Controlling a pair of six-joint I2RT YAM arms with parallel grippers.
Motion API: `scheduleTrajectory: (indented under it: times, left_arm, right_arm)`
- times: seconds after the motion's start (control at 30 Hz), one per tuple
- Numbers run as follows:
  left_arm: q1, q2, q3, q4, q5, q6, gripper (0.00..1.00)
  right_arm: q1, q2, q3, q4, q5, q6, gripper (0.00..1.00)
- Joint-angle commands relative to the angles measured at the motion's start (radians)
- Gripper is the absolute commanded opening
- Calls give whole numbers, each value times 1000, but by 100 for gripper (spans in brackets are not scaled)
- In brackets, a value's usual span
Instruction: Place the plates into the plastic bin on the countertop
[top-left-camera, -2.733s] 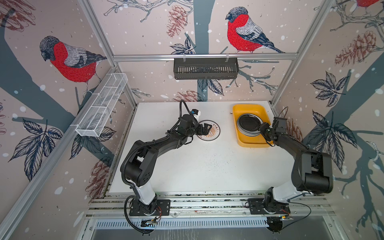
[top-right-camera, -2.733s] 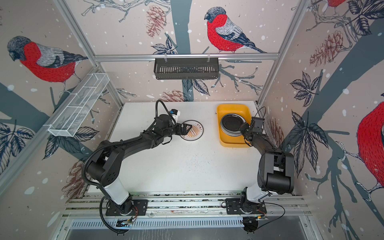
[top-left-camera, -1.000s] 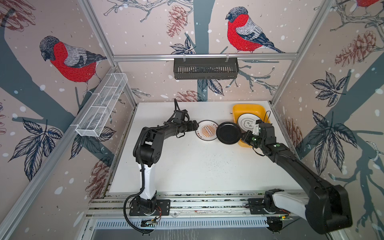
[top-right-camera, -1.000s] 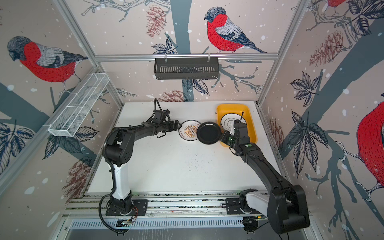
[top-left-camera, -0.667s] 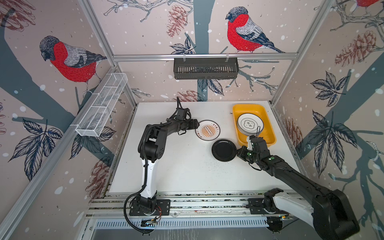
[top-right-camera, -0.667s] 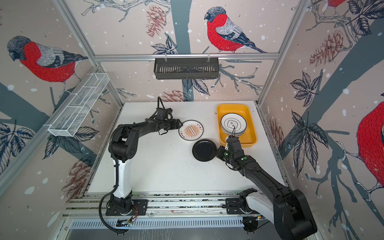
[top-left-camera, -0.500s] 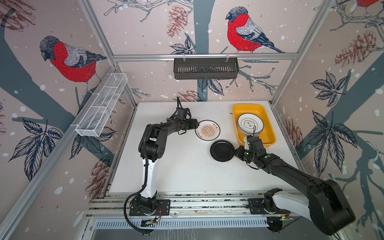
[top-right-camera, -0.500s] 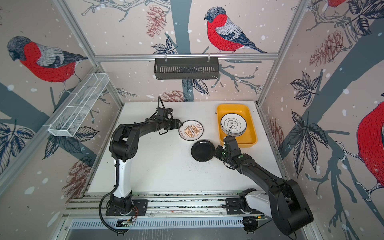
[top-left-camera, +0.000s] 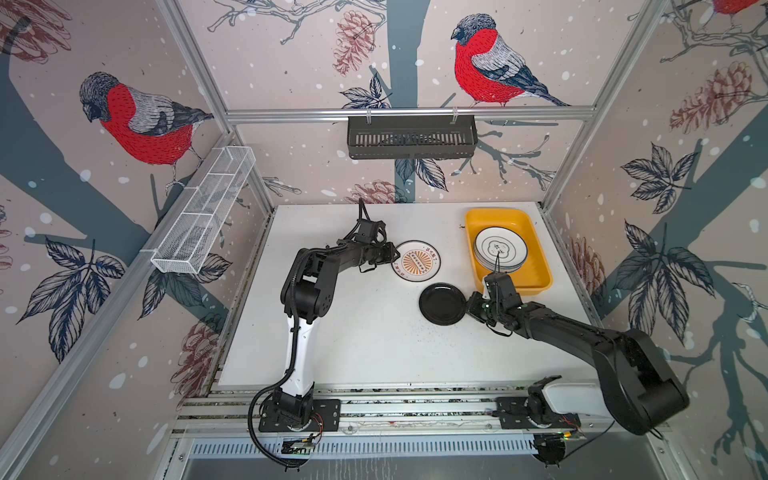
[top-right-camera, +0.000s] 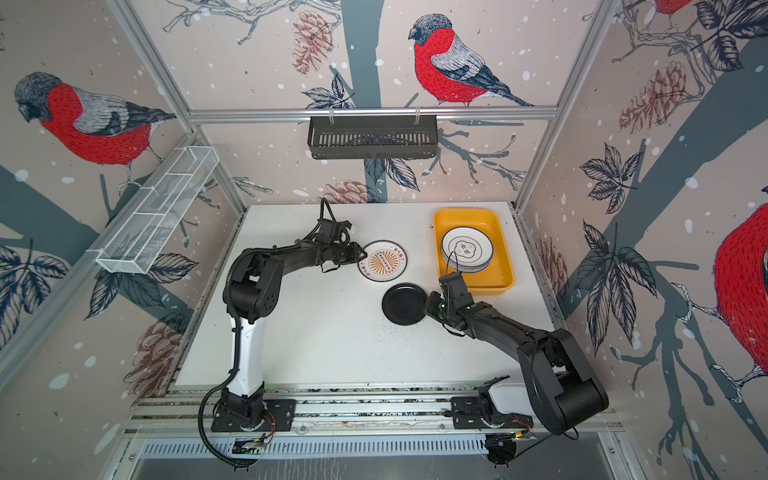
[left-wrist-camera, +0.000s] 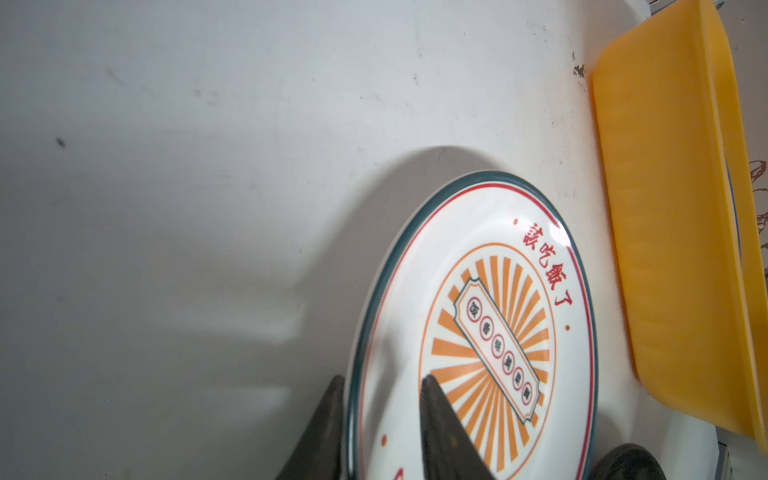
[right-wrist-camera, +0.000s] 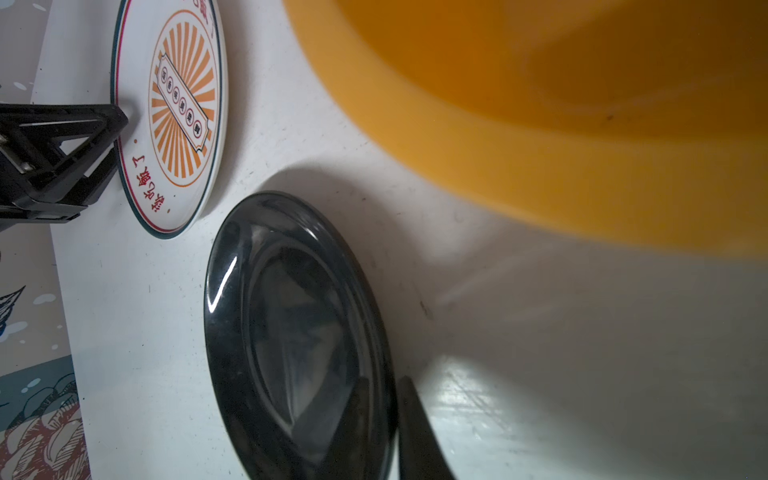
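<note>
Looking down on the white speckled table (top-left-camera: 374, 353) (top-right-camera: 332, 345), filling the enclosure floor in both top views. Noting a white wire rack (top-left-camera: 203, 216) hanging on the left wall and a black slotted basket (top-left-camera: 411, 137) hanging from the back rail, both well apart from the plates. Finding the yellow plastic bin (top-left-camera: 539, 266) (top-right-camera: 503, 266) sitting at the table's far right corner and holding a stack of white plates (top-left-camera: 500, 249) (top-right-camera: 467, 251), with a black emblem showing on the top one. Seeing a sunburst plate (top-left-camera: 415, 261) (top-right-camera: 383, 261) lying on the table left of the bin, near it but not touching. Seeing a smaller black plate (top-left-camera: 442, 304) (top-right-camera: 404, 304) lying flat nearer the front, just beside the sunburst plate without touching it, close to the bin's near corner. Watching the left end effector (top-left-camera: 394, 254) (left-wrist-camera: 384, 380) extending from the left and straddling the sunburst plate's left rim, one finger (left-wrist-camera: 328, 428) sitting outside the rim and the other lying over the plate's face; not being able to tell whether clamping or merely bracketing. Watching the right end effector (top-left-camera: 468, 305) (right-wrist-camera: 385, 380) sitting at the black plate's right edge, jaws bracketing the rim but standing slightly parted, with a sliver of table showing between the outer finger (right-wrist-camera: 419, 436) and the rim.
</note>
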Motion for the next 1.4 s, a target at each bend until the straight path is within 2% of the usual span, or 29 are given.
scheduleTrajectory:
  times: [0.0,0.13,0.3,0.47,0.7,0.97,1.0,1.13,1.23,1.3,1.33,1.37]
  left_arm:
    - [-5,6,-4,-73,-2,-9,20]
    - [-5,-8,-2,-60,13,-25,6]
    - [-3,-82,-31,-3,28,-67,0]
    - [2,-159,-33,50,97,-119,0]
    - [7,-244,-42,85,182,-169,0]
    - [8,-311,-99,170,258,-222,0]
    - [7,-313,-101,175,263,-227,0]
    - [7,-316,-111,210,296,-254,0]
    - [8,-319,-113,220,299,-260,2]
    - [7,-322,-111,219,295,-260,9]
    - [8,-325,-111,222,295,-259,15]
    - [8,-330,-112,224,296,-257,26]
  right_arm:
    - [3,-17,16,0,32,-7,29]
    - [10,-64,46,-20,47,-45,49]
    - [38,-147,84,9,42,-78,66]
    - [32,-136,103,142,47,-66,72]
    - [-5,53,226,222,-29,-71,73]
    - [-26,194,310,295,-96,-47,62]
    - [-28,200,310,305,-104,-41,57]
    - [-49,213,295,352,-134,-8,25]
    - [-65,210,276,392,-159,21,8]
    - [-79,204,269,398,-162,36,2]
    - [-88,198,266,400,-166,43,2]
    - [-97,189,262,402,-170,48,2]
